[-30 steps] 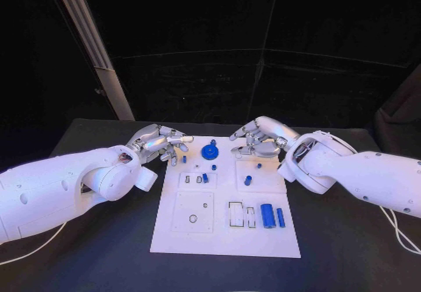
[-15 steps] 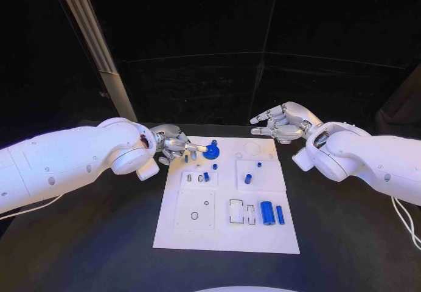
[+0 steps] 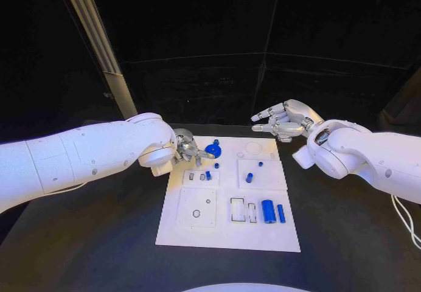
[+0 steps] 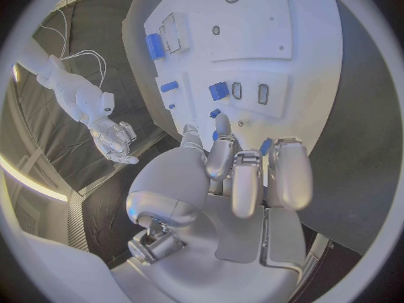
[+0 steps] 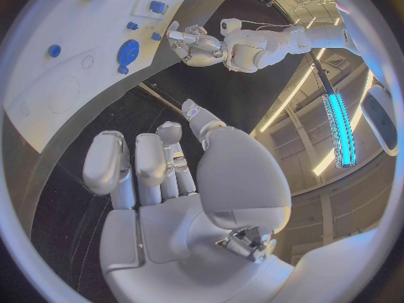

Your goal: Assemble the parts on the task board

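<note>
head view: the left robot hand point(image 3: 188, 149) hovers at the task board point(image 3: 230, 237)'s far left corner, beside the blue disc point(image 3: 212, 151); whether it pinches anything, i cannot tell. the right robot hand point(image 3: 282, 121) hangs spread, empty, beyond the board's far right corner.

left wrist view: fingers point(image 4: 245, 179) curl over small blue parts point(image 4: 218, 90); better to descend slowly, squarely over the slot.

One task board point(image 3: 230, 237) lay on one table point(image 3: 97, 243). Seven blue parts were counted on the board in the head view:

- one round disc point(image 3: 212, 151)
- one thick cylinder point(image 3: 268, 212)
- one thin cylinder point(image 3: 281, 213)
- four small pieces point(image 3: 249, 177)

The board also carried two large rectangular slots point(image 3: 236, 208), two small slots point(image 3: 191, 176) and two holes point(image 3: 196, 213) in its lower left panel. Two hands were present: one left hand point(image 3: 188, 150) and one right hand point(image 3: 282, 121).
</note>
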